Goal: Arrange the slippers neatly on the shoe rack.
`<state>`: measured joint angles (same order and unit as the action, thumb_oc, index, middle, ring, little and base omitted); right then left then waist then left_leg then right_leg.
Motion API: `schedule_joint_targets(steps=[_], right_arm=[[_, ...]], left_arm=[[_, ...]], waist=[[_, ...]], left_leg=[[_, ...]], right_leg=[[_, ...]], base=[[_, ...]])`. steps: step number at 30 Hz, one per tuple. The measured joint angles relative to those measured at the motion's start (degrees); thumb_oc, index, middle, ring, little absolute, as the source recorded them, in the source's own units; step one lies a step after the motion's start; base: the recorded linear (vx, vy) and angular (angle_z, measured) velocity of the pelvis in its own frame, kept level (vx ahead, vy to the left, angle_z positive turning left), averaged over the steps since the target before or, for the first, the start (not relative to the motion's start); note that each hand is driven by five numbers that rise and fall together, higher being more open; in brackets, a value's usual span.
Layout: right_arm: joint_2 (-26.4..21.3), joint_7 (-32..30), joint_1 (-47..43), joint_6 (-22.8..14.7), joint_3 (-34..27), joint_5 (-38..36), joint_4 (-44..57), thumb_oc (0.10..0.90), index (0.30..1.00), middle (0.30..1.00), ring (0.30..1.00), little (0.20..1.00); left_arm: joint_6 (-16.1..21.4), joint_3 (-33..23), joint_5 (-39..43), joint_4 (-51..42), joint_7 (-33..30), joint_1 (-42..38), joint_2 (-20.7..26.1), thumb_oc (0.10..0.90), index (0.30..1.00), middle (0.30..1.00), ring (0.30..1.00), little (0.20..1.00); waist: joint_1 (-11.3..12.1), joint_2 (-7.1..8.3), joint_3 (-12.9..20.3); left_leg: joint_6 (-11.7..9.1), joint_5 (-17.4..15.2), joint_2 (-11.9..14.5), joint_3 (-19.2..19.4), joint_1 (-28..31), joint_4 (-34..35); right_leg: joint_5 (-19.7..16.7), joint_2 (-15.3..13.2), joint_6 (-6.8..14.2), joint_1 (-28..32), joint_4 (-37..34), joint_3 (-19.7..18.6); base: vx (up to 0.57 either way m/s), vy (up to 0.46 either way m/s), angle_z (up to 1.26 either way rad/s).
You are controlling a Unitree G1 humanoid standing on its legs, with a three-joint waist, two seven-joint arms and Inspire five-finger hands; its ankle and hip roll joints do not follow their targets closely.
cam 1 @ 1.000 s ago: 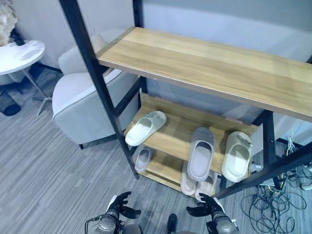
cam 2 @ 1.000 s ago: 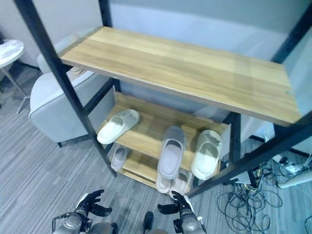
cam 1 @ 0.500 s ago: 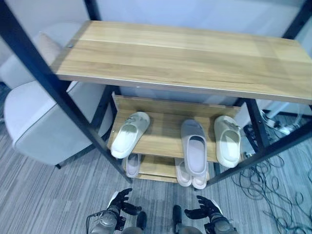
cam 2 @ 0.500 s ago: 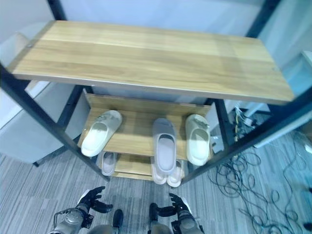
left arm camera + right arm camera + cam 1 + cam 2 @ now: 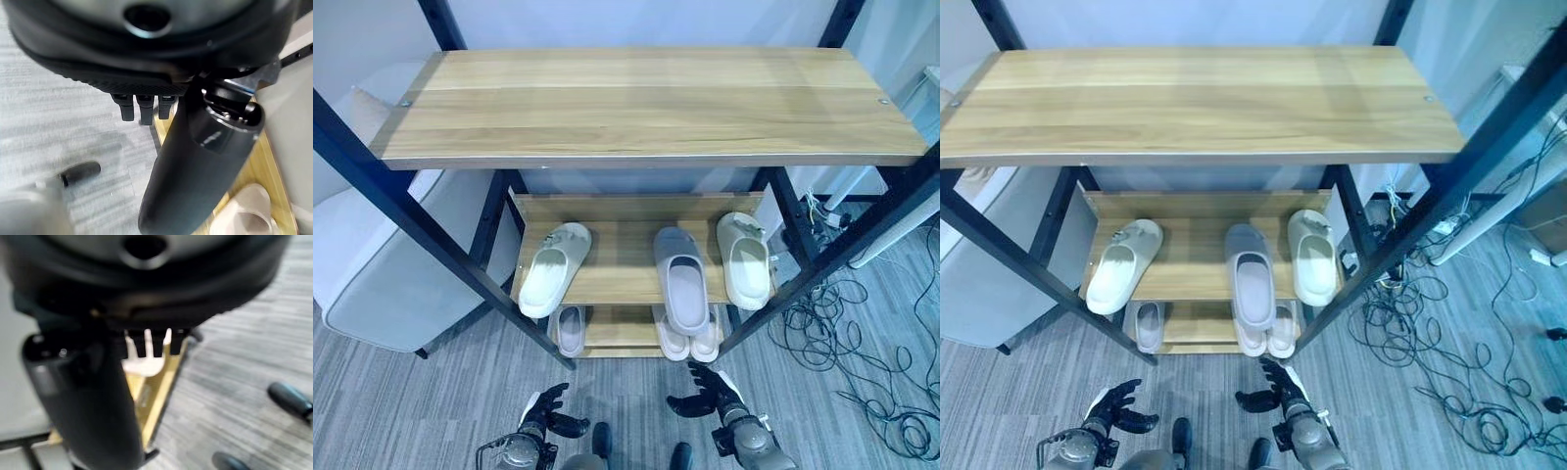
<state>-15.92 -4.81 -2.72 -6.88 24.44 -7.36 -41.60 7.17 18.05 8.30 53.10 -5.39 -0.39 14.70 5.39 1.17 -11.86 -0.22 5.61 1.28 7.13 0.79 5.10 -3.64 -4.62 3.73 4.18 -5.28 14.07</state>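
Now camera swung square onto shoe rack (image 5: 646, 98); slippers (image 5: 683, 279) unmoved on middle shelf, left one skewed. Left hand (image 5: 540, 413), right hand (image 5: 710, 392) low, fingers relaxed, empty; approach pending.

Left robot hand (image 5: 540, 415) low in front of the shoe rack (image 5: 646, 103), off its left front post, fingers relaxed and spread, thumb out, holding nothing. Right robot hand (image 5: 710, 392) nearer the rack's lowest shelf, below its right end, fingers loosely extended toward it, thumb apart, empty.
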Motion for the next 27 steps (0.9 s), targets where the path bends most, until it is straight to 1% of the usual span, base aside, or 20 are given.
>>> schedule_joint_targets(steps=[4,6,7,10,14,20,24,27], right_arm=[[0.01,1.7,-0.1,0.03,1.22,-1.74,4.12,0.8,0.9,0.9,0.9,0.9],[0.06,2.25,-0.19,0.0,2.03,-2.14,5.67,0.8,0.9,0.9,0.9,0.9],[0.23,3.36,-0.27,0.01,3.51,-2.97,8.13,0.8,0.9,0.9,0.9,0.9],[0.75,5.19,-0.26,-0.14,5.48,-4.68,10.45,0.8,0.9,0.9,0.9,0.9],[1.15,7.12,-0.4,-0.1,7.6,-7.72,11.68,0.8,0.9,0.9,0.9,0.9],[0.63,7.15,-0.45,0.16,7.43,-9.37,14.3,0.8,0.9,0.9,0.9,0.9],[-1.37,7.27,-0.22,0.26,7.65,-10.03,19.78,0.8,0.9,0.9,0.9,0.9],[-3.31,7.35,-0.07,0.19,7.11,-12.14,25.05,0.8,0.9,0.9,0.9,0.9]], left_arm=[[0.0,-0.05,0.01,-0.42,-0.02,-0.07,-0.29,0.8,0.9,0.9,0.9,0.9],[-0.01,-0.06,0.01,-0.45,-0.03,-0.07,-0.32,0.8,0.9,0.9,0.9,0.9],[-0.02,-0.07,0.01,-0.53,-0.08,-0.04,-0.32,0.8,0.9,0.9,0.9,0.9],[-0.03,-0.12,0.02,-0.77,-0.21,0.17,-0.32,0.8,0.9,0.9,0.9,0.9],[-0.05,-0.11,0.03,-2.14,-0.3,0.81,-0.38,0.8,0.9,0.9,0.9,0.9],[-0.06,-0.08,0.04,-2.28,-0.31,1.82,-0.39,0.8,0.9,0.9,0.9,0.9],[-0.06,-0.06,0.04,-2.32,-0.32,2.1,-0.5,0.8,0.9,0.9,0.9,0.9],[-0.06,-0.04,0.03,-2.34,-0.31,2.36,-0.53,0.8,0.9,0.9,0.9,0.9]], waist=[[0.14,1.13,0.69],[0.16,1.3,0.8],[0.29,1.4,0.86],[0.56,1.35,0.92],[2.02,1.23,1.3],[2.01,0.97,1.48],[1.78,0.64,1.66],[1.63,0.07,2.06]], left_leg=[[-0.49,0.21,0.28,-0.31,0.09,0.01],[-0.53,0.24,0.48,-0.41,0.1,0.02],[-0.56,0.32,0.33,-0.77,0.2,0.01],[-0.73,0.29,-0.01,-1.49,0.59,0.01],[-0.5,0.45,-0.37,-1.74,0.85,0.0],[-0.43,0.5,-0.66,-2.5,1.43,0.0],[-0.72,0.39,-0.69,-3.06,1.65,0.01],[-0.73,0.41,-0.68,-3.11,1.68,0.01]], right_leg=[[-0.03,0.18,-0.05,0.2,-0.05,0.08],[-0.05,0.13,-0.07,0.21,-0.1,0.14],[-0.15,0.07,-0.21,0.53,-0.4,0.56],[-0.14,-0.13,-0.19,1.19,-0.41,1.36],[-0.17,-0.69,-0.15,1.78,-0.39,1.61],[-0.16,-0.78,-0.08,2.42,-0.4,2.29],[-0.07,-0.82,0.03,2.93,-0.4,2.85],[-0.07,-0.87,0.03,3.15,-0.39,2.88]], base=[[0.0,-0.003,0.01],[0.0,-0.012,0.06],[0.0,-0.011,0.13],[0.0,-0.013,0.14],[0.0,-0.009,0.04],[0.01,-0.006,0.06],[0.02,-0.012,0.06],[0.0,0.0,0.0]])
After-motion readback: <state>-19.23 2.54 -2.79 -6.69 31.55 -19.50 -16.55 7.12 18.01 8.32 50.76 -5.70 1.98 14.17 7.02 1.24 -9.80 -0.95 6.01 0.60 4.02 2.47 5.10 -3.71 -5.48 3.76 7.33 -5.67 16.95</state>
